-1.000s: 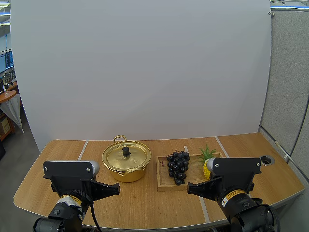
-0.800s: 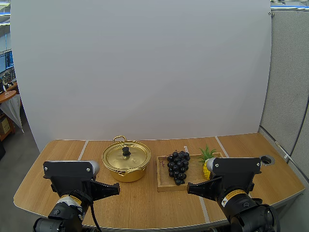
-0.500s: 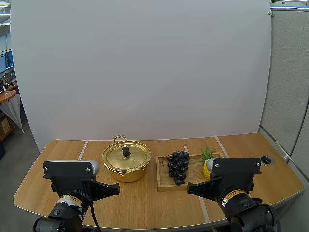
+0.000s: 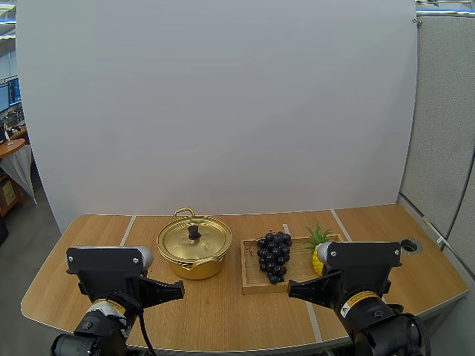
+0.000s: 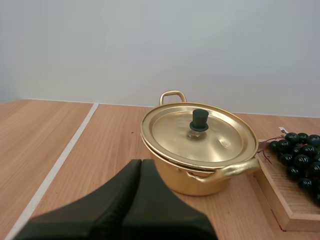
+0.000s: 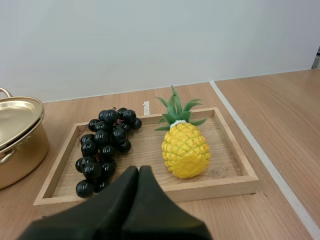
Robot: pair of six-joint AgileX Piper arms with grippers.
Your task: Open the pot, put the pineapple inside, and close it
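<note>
A gold pot (image 4: 194, 252) stands at mid-table with its lid (image 5: 199, 135) on, a black knob (image 5: 199, 120) at the centre. To its right a yellow pineapple (image 6: 184, 146) with green leaves stands in a wooden tray (image 6: 238, 165), partly hidden behind my right arm (image 4: 320, 252). My left gripper (image 4: 179, 290) hangs shut near the table's front, short of the pot (image 5: 200, 150); its fingers (image 5: 137, 192) lie together as one wedge. My right gripper (image 4: 292, 287) is shut too, in front of the tray (image 4: 252, 285), its fingers (image 6: 135, 192) closed on nothing.
A bunch of dark grapes (image 4: 274, 256) lies in the tray's left half, beside the pineapple (image 6: 104, 145). A round metal-rimmed hole (image 4: 410, 245) sits in the table near its right edge. Pale seams cross the wooden tabletop.
</note>
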